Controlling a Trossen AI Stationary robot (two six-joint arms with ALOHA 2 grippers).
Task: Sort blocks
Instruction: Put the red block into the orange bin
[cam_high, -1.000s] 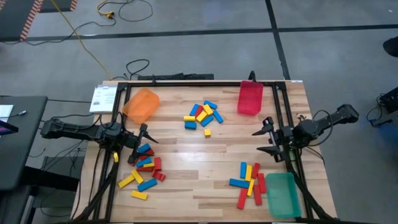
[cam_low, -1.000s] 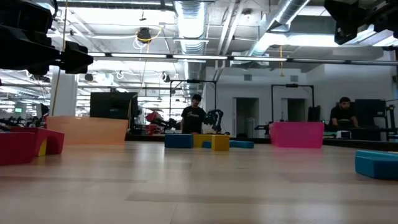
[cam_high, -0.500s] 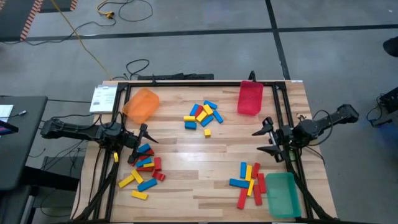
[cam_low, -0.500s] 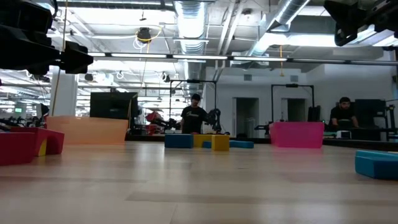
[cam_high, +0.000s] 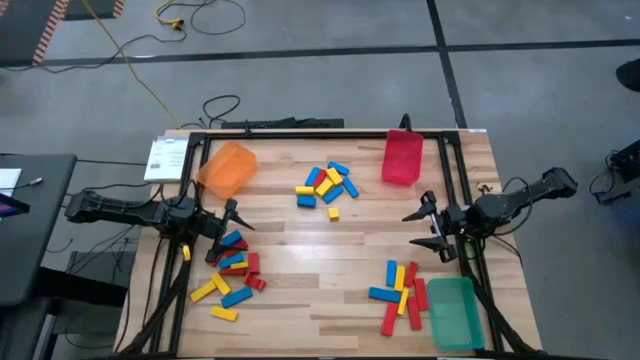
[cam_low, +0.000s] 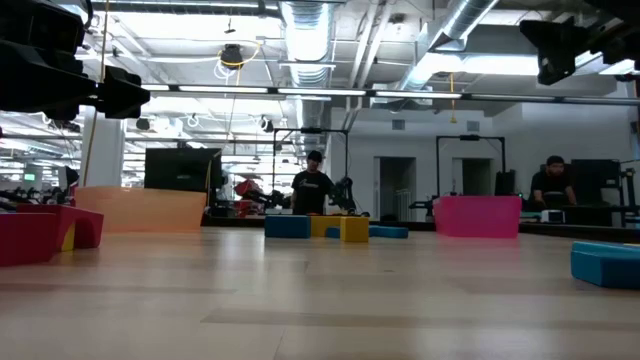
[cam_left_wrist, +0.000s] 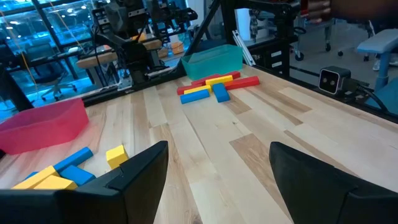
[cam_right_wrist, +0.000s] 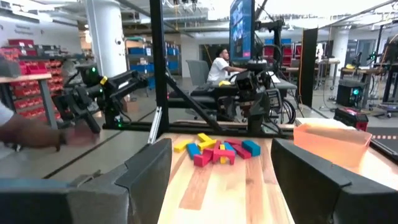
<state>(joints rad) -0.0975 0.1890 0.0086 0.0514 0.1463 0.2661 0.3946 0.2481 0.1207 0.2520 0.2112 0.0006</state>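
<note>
Left gripper (cam_high: 228, 215) hovered low at the surface's (cam_high: 300, 260) left edge, fingers spread, empty, just beside a block cluster (cam_high: 232, 268). Right gripper (cam_high: 428, 226) hung spread and empty at the right edge, above the blocks (cam_high: 400, 290) beside the green bin (cam_high: 455, 312).

Orange bin (cam_high: 228, 168), red bin (cam_high: 402, 158), green bin (cam_high: 456, 312).

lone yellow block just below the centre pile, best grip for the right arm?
Take the lone yellow block from straight above, fingers closing across its side faces. It lies flat and apart from the centre pile, with bare wood all round, so either axis looks clear. The right gripper is open, nearest on that side.
</note>
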